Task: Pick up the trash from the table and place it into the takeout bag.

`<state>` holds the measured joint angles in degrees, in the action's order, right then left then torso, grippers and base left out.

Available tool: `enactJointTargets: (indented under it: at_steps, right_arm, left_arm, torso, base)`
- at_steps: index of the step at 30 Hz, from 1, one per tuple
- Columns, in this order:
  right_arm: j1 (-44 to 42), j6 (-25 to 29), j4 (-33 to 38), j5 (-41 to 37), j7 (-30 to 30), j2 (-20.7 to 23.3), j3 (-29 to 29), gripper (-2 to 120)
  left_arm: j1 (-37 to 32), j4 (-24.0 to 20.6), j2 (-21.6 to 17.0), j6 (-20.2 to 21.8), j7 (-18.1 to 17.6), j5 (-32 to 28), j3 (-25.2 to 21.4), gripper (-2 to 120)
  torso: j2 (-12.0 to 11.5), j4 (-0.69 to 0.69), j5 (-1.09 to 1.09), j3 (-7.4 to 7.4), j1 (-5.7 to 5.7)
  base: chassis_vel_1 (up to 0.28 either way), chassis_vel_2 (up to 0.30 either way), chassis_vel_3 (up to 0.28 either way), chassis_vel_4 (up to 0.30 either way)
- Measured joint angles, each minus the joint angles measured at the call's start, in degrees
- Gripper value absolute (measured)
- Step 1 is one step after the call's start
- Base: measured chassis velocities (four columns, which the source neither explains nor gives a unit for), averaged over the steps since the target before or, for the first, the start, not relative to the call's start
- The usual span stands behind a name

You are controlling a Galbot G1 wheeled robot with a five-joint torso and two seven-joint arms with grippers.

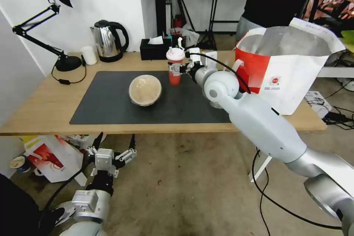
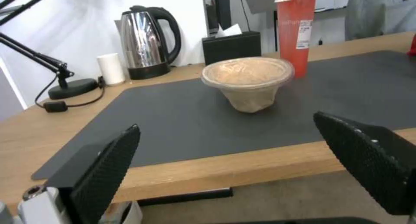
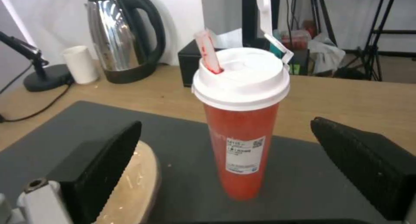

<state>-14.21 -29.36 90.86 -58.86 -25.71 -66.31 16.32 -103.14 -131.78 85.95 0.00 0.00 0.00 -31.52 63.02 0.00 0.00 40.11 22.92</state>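
The right gripper (image 1: 179, 69) reaches out over the table (image 1: 44, 107) to the tall red cup (image 1: 175, 67), which stands upright on the far part of the dark grey mat (image 1: 110, 107). In the right wrist view its two black fingers (image 3: 104, 165) stand wide apart on either side of the cup (image 3: 241, 126), not touching it; the white lid carries a red-stained straw (image 3: 208, 55). The round tan lidded bowl (image 1: 145, 89) sits on the mat to the near left of the cup, close beside it. The takeout bag (image 1: 291, 66) stands open at the right end of the table, its silver lining showing, well apart from the cup. The left gripper (image 1: 114, 143) hangs low in front of the table's near edge, fingers spread open, pointing toward the bowl (image 2: 248, 82). Along the far edge stand a kettle (image 1: 108, 40), a small white cup (image 1: 89, 55), a black tissue box (image 1: 155, 48) and a desk lamp (image 1: 55, 25).
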Motion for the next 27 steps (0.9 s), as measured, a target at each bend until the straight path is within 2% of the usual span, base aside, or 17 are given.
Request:
enactJointTargets:
  at_steps: [22, 27]
  right_arm:
    - [3.1, 0.5, -10.9, 3.5, 3.5, -5.8, 0.6, 100]
    - [3.1, 0.5, -11.2, 3.6, 3.7, -6.0, 0.6, 100]
  left_arm:
    - [0.0, 0.0, 0.0, 0.0, 0.0, 0.0, 0.0, 100]
    - [0.0, 0.0, 0.0, 0.0, 0.0, 0.0, 0.0, 100]
  torso:
    - [0.0, 0.0, 0.0, 0.0, 0.0]
    - [0.0, 0.0, 0.0, 0.0, 0.0]
  base:
    - [0.0, 0.0, 0.0, 0.0]
    - [0.0, 0.0, 0.0, 0.0]
